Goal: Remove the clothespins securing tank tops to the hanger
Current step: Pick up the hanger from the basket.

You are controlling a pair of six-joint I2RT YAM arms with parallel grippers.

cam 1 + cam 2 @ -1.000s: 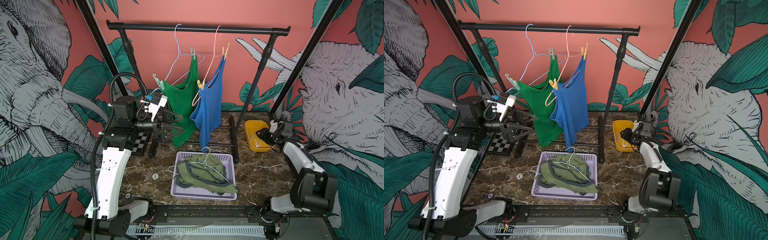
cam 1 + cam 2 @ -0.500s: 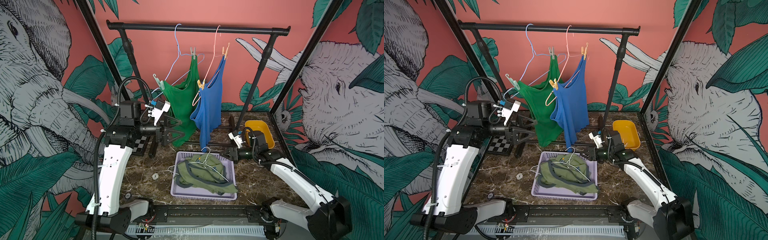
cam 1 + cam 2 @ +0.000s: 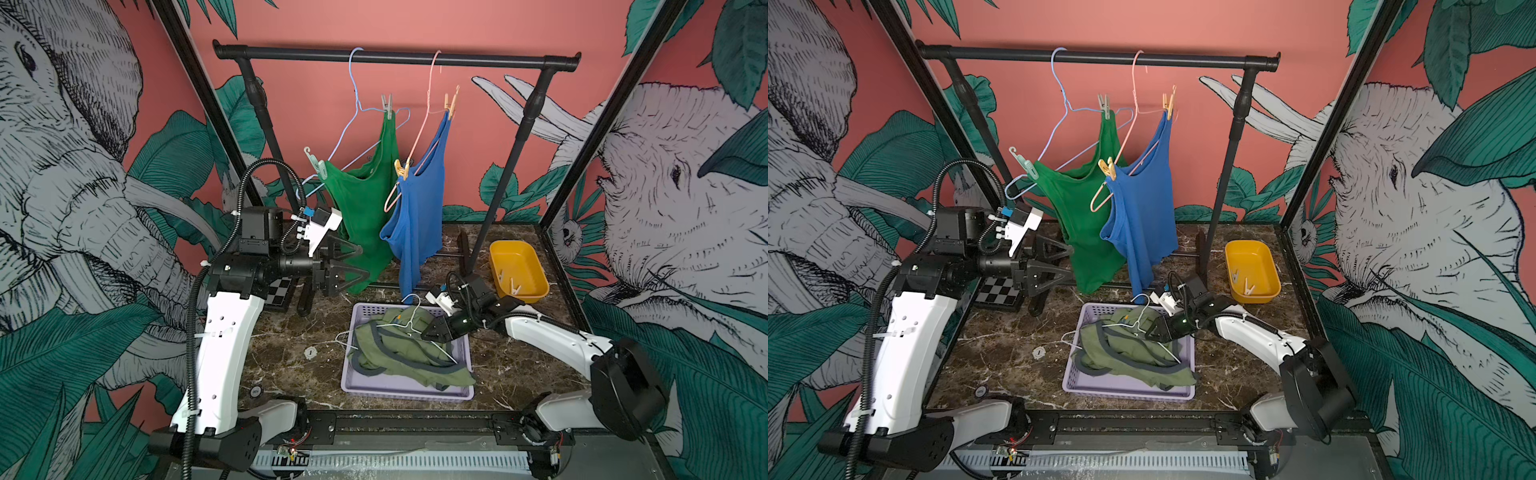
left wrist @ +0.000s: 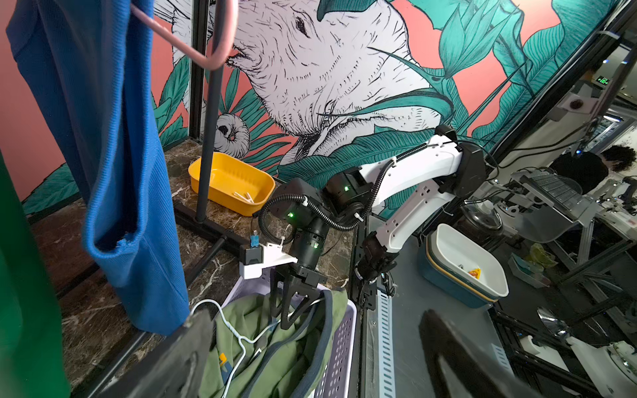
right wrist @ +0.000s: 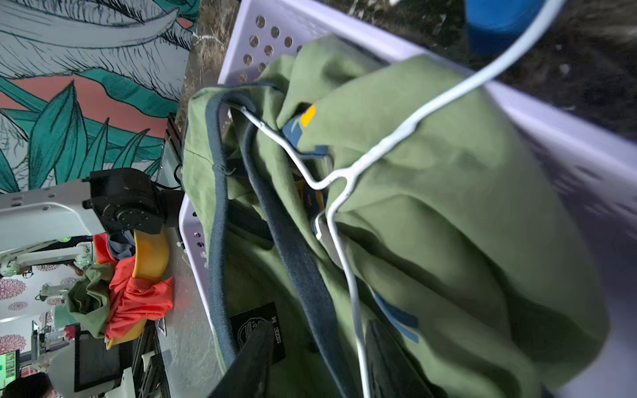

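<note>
Near edge, 6 o'clock: basket [image 3: 399,392] is holding olive top [image 3: 399,353] & white hanger [image 3: 409,320]. R gripper [image 3: 430,330], a sec ago over bin [image 3: 527,297] at 2 o'clock, is now hovering over that top, jaws half open astride hanger wire, gripping nothing; prob. last pin dropped, next being sought here. 2 pins [image 3: 513,286] are lying in bin. At 10 o'clock L gripper [image 3: 363,262] is waiting wide open, empty, beside green top [image 3: 365,208]. Far, 12 o'clock: 4 pins [image 3: 388,106] are still clipping green & blue top [image 3: 419,208].
</note>
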